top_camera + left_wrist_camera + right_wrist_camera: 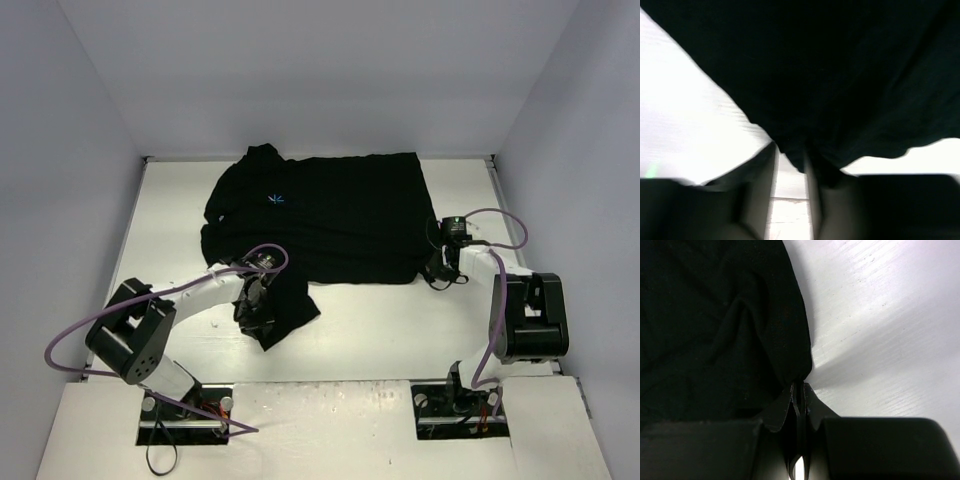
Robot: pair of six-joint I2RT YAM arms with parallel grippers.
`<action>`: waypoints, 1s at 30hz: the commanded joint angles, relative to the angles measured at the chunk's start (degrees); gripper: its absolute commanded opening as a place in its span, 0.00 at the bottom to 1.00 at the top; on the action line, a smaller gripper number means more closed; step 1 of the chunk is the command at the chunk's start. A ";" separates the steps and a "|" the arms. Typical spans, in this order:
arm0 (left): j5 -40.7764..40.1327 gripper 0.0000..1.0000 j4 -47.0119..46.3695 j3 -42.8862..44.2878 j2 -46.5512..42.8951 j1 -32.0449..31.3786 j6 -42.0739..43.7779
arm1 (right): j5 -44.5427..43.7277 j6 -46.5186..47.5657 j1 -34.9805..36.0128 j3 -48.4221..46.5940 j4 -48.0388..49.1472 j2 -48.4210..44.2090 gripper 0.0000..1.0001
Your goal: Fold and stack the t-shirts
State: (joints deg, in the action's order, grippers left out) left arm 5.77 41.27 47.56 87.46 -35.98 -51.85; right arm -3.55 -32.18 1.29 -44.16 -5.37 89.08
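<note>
The left jaws stand slightly apart, with a narrow strip of white counter [400, 330] showing between the two fingers [757, 175] in the blurred left wrist view. A point of black cloth comes down to their tips, against the inner face of the finger on the right of that view. I cannot tell whether it is pinched or only touching. From above, the left arm [190, 295] reaches in from the near left, its head over a loose flap at the near left corner of the t-shirt [340, 220]. A purple cable [60, 350] loops along this arm.

The black t-shirt lies spread across the middle of the counter, toward the far side, mostly flat with soft wrinkles. Its left part is rumpled, and the flap under the left arm sticks out toward the near edge. A tiny blue mark [277, 199] sits on the cloth near its far left.

The right jaws are pressed together on the t-shirt's edge. In the right wrist view the cloth gathers into folds that run up from the pinch, and bare counter lies to the right of it. From above, the right arm [495, 280] reaches in from the near right and meets the near right corner of the t-shirt.
</note>
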 commanded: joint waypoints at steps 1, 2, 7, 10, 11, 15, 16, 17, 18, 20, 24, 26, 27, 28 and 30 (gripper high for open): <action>-4.83 0.12 -4.09 -0.41 1.59 -0.38 -2.23 | 0.27 1.38 0.55 -1.32 -1.75 -1.94 0.00; -5.11 0.08 -4.09 -0.23 1.30 -0.41 -2.12 | 0.29 1.46 0.55 -1.23 -1.75 -2.07 0.00; -10.14 0.00 -3.11 2.18 -3.03 -0.23 0.08 | 0.16 2.35 0.55 -0.93 -2.00 -4.08 0.00; -13.31 0.00 -0.08 4.96 -8.47 -0.23 1.99 | -0.14 3.00 0.55 -0.84 -2.62 -6.87 0.00; -14.24 0.00 0.81 5.86 -10.59 -0.23 2.42 | -0.39 3.21 0.55 -0.84 -3.04 -8.05 0.00; -16.24 0.00 6.26 7.80 -18.28 -0.25 2.83 | -1.59 3.77 0.55 -0.77 -6.38 -12.53 0.00; -16.19 0.00 7.46 7.59 -20.75 -0.23 2.44 | -1.91 3.73 0.52 -0.60 -7.37 -13.76 0.00; -15.99 0.00 8.48 7.22 -23.77 -0.23 1.96 | -2.23 3.63 0.47 -0.33 -8.27 -15.14 0.00; -15.55 0.00 9.44 6.90 -25.41 -0.31 1.34 | -2.42 3.32 0.46 -0.31 -9.31 -16.88 0.00; -14.57 0.00 12.15 5.88 -28.39 -0.49 -0.44 | -2.69 2.92 0.55 -0.48 -12.37 -19.72 0.00; -13.07 0.00 17.36 5.48 -35.26 -0.58 -3.37 | -3.61 2.92 0.55 -1.18 -18.11 -24.10 0.00; -13.72 0.00 19.76 6.52 -38.12 -0.58 -4.49 | -4.12 2.73 0.55 -1.93 -20.59 -25.82 0.00; -14.52 0.00 20.84 7.38 -39.40 -0.58 -4.66 | -4.49 2.52 0.55 -2.79 -21.51 -26.46 0.00; -15.26 0.00 21.98 8.18 -40.22 -0.55 -4.72 | -4.83 2.42 0.49 -3.44 -22.41 -26.93 0.00; -17.14 0.00 23.03 10.25 -39.86 -0.45 -4.42 | -5.55 2.70 0.29 -4.43 -23.15 -26.72 0.00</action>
State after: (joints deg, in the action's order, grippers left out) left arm -7.85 58.71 52.93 48.80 -36.36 -54.40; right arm -5.80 -29.32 1.56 -44.61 -23.59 63.65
